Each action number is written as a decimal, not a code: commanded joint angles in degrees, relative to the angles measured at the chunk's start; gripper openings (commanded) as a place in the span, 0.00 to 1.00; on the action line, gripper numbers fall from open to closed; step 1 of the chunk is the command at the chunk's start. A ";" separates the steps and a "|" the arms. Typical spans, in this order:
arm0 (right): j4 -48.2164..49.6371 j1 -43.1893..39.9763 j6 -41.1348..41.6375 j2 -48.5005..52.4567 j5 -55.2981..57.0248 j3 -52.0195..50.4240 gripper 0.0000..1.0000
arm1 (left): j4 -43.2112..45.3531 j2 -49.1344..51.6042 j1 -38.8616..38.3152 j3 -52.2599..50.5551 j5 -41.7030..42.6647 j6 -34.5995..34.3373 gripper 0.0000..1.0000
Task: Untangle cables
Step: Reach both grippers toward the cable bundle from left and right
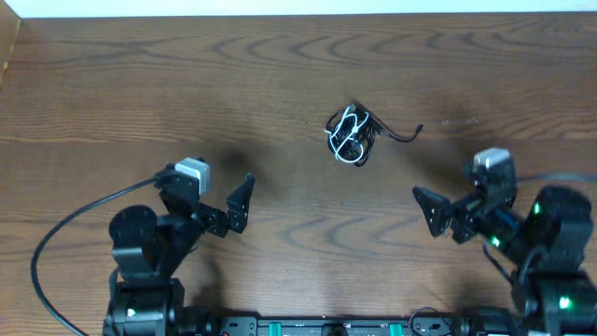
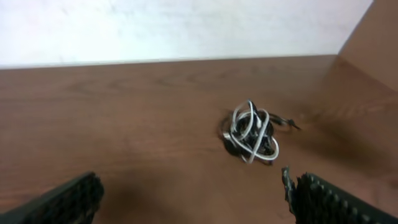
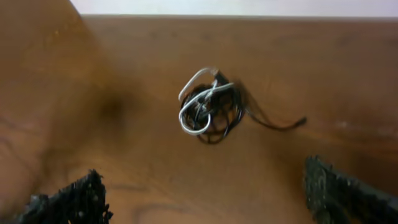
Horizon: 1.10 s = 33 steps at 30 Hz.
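Observation:
The cables lie knotted in a small clump of black cords and one white cord on the wooden table, right of centre, with a black tail trailing to the right. My left gripper stands open to the clump's lower left, well apart from it. My right gripper stands open to its lower right, also apart. The clump shows ahead and right of the open left gripper. It also lies ahead of the open right gripper, with nothing between either pair of fingers.
A thick black wire loops out from the left arm's base. The table's far edge meets a white wall. A wooden side panel stands at the far left corner.

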 commanded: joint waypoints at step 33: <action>-29.27 0.55 -2.56 37.57 -1.25 43.87 0.99 | -38.58 53.35 -1.44 54.71 7.61 -0.52 0.99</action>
